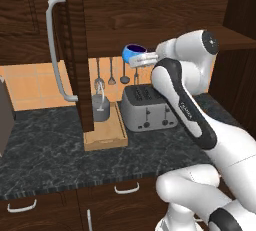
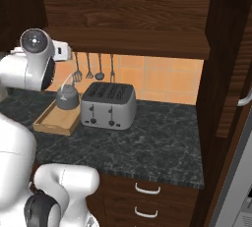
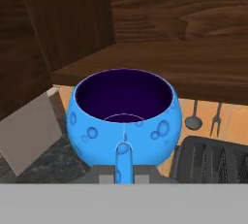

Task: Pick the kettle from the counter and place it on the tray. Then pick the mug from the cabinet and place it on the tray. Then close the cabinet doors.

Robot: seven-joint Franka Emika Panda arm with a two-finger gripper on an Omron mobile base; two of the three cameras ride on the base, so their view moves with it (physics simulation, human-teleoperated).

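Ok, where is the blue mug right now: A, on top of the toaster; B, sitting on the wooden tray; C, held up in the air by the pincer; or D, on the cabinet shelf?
C: the pincer is shut on the mug by its handle, holding it above the toaster, while the tray carries the kettle.

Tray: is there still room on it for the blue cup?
Yes. The tray has bare wood in front of the kettle, toward the counter's edge. Its back is crowded: kettle there, toaster close alongside. The tool holds the mug.
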